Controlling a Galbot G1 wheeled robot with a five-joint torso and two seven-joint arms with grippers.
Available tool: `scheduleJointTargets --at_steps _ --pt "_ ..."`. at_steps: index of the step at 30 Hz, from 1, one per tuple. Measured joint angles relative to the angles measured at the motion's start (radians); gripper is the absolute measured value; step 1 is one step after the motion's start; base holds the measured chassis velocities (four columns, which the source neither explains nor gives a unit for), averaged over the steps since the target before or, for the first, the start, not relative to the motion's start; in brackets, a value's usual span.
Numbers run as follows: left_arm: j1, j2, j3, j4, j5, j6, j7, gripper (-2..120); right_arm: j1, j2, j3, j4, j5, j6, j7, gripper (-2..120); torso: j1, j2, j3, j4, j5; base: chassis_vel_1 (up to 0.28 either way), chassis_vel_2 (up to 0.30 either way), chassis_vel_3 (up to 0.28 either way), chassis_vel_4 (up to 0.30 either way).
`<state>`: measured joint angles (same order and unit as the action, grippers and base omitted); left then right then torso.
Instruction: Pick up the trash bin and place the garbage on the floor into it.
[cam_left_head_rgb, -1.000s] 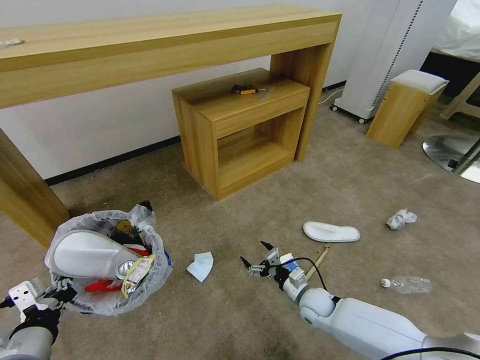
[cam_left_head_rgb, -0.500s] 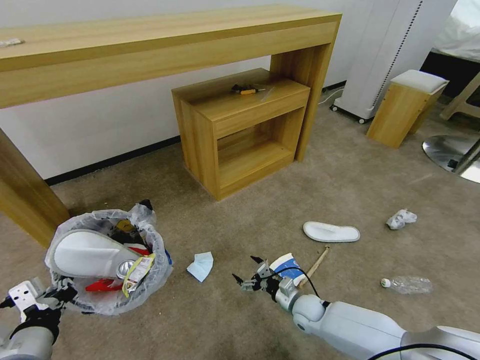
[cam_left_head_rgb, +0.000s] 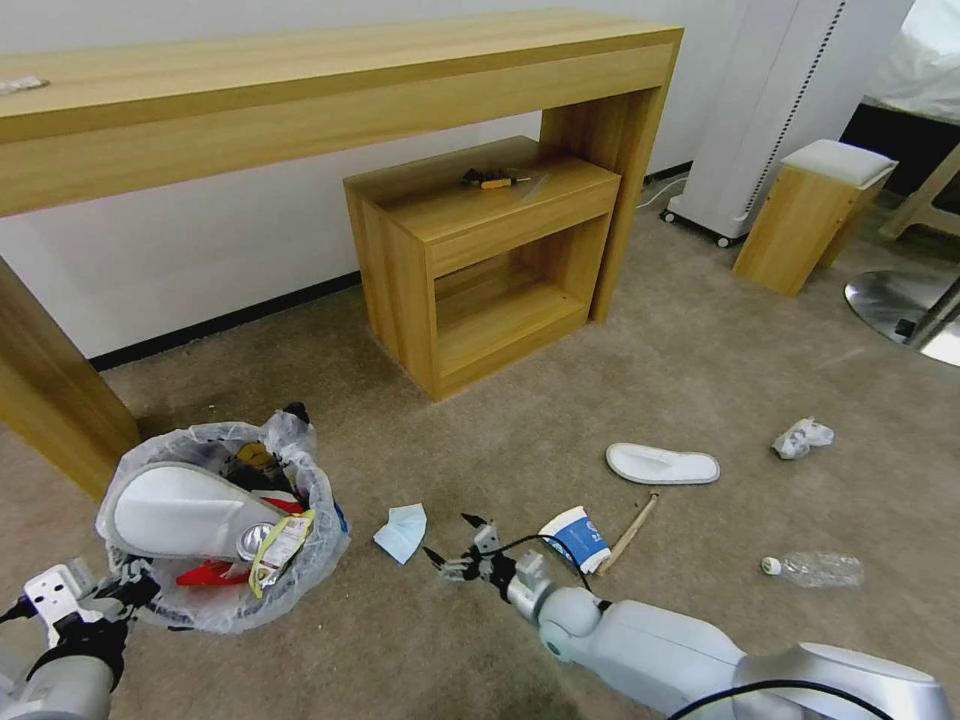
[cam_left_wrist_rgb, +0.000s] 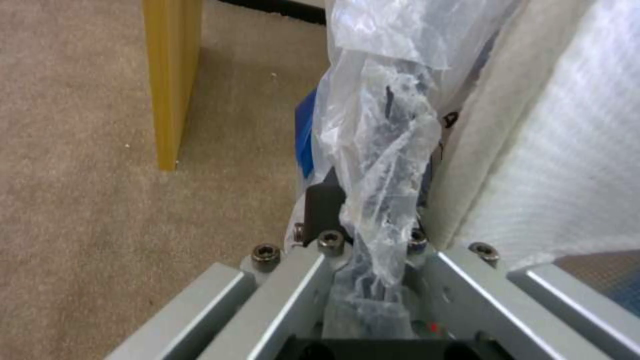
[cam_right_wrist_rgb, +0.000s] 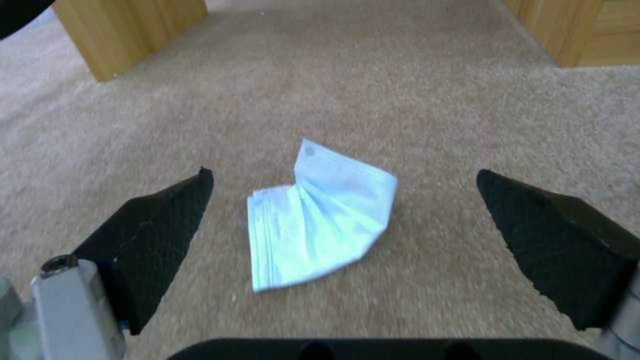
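The trash bin (cam_left_head_rgb: 225, 600), lined with a crinkly plastic bag (cam_left_wrist_rgb: 380, 150), stands on the beige floor (cam_left_head_rgb: 560, 430) at the left. It holds a white slipper (cam_left_head_rgb: 180, 515), a can and red wrappers. My left gripper (cam_left_head_rgb: 112, 592) is shut on its near rim and bag; in the left wrist view the bag runs between the jaws of the left gripper (cam_left_wrist_rgb: 360, 235). My right gripper (cam_left_head_rgb: 448, 540) is open, low over the carpet, just right of a pale blue face mask. From the right wrist, the mask (cam_right_wrist_rgb: 320, 220) lies ahead between the open fingers (cam_right_wrist_rgb: 160, 220).
Right of my right arm lie a blue-white paper cup (cam_left_head_rgb: 577, 538), a wooden stick (cam_left_head_rgb: 628, 533), a second white slipper (cam_left_head_rgb: 662, 464), a white wad (cam_left_head_rgb: 802, 438) and a clear bottle (cam_left_head_rgb: 815, 569). A wooden desk (cam_left_head_rgb: 300, 90) with a low shelf unit (cam_left_head_rgb: 480, 260) stands behind.
My right gripper has swung left, away from the paper cup and toward the mask, staying open. The cup now lies uncovered on the carpet. The left gripper keeps its hold on the bin.
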<state>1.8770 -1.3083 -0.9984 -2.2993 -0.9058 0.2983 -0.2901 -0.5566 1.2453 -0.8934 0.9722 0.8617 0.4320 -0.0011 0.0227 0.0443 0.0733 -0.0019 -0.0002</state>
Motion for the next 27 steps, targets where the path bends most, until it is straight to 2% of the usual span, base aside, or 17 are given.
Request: scheduleJointTargets --at_steps 6,12,27 --pt "-0.001 0.003 -0.001 -0.001 -0.003 0.000 -0.002 0 0.000 0.039 0.016 -0.049 0.018 -0.012 -0.030 100 0.000 0.000 0.000 -0.0001 0.0000 0.000 0.000 0.000 0.000" --pt "0.004 0.009 -0.009 -0.014 -0.012 0.000 -0.008 0 -0.001 0.081 0.030 -0.148 0.026 -0.020 -0.070 100 0.000 0.000 0.000 0.0000 0.0000 0.000 0.000 0.000 0.000" --pt "0.012 0.017 -0.014 -0.032 -0.022 0.001 -0.014 0 -0.010 0.133 0.064 -0.292 -0.005 -0.022 -0.115 100 0.000 0.000 0.000 -0.0001 0.0001 0.000 0.000 0.000 0.000"
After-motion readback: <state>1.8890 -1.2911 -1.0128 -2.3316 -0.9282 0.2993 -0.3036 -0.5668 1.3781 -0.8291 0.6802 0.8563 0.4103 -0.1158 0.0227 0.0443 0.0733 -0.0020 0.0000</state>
